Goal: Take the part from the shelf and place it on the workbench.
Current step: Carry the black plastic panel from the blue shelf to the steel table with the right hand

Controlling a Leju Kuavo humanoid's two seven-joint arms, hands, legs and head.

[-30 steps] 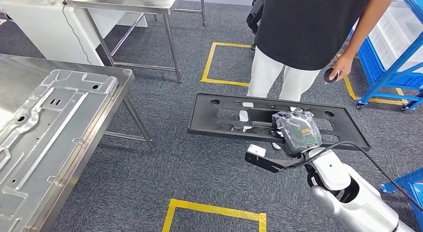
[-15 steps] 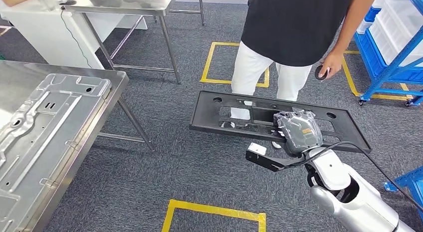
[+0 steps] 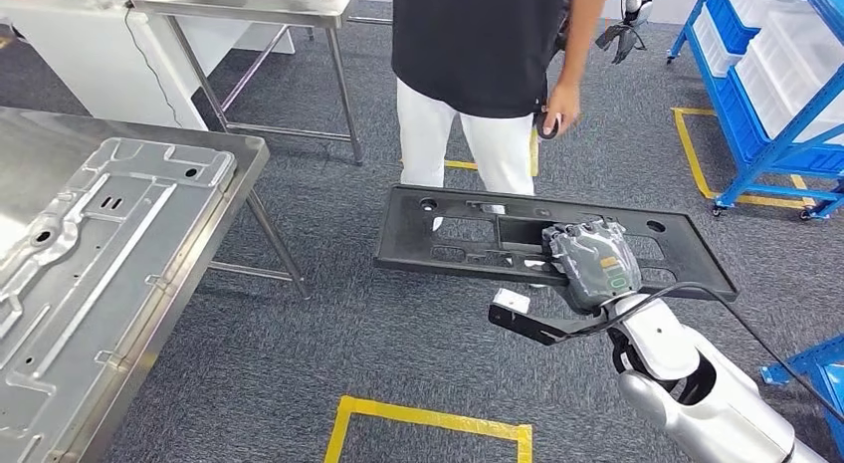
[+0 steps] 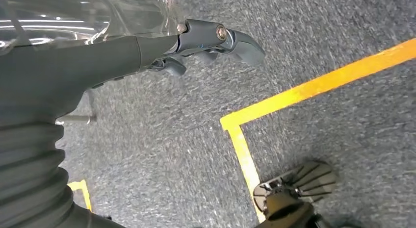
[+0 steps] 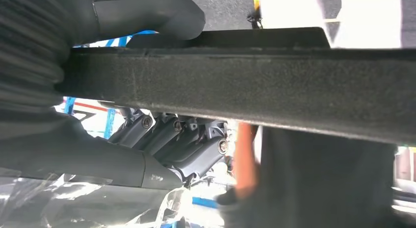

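Place: factory workshop
Evidence: steel workbench [image 3: 224, 174] bearing a stamped metal panel [image 3: 90, 244], blue shelving [image 3: 766, 105], yellow tape floor markings [image 3: 428, 423] on grey carpet [image 3: 328, 324]

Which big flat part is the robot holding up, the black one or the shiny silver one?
The black part. The robot's right hand grips it above the carpet, near the person's legs. The silver part lies flat on the metal workbench, untouched.

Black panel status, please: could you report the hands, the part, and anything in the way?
Right hand grips black panel, held flat above carpet. Left hand empty, fingers open. Person stands beyond the panel.
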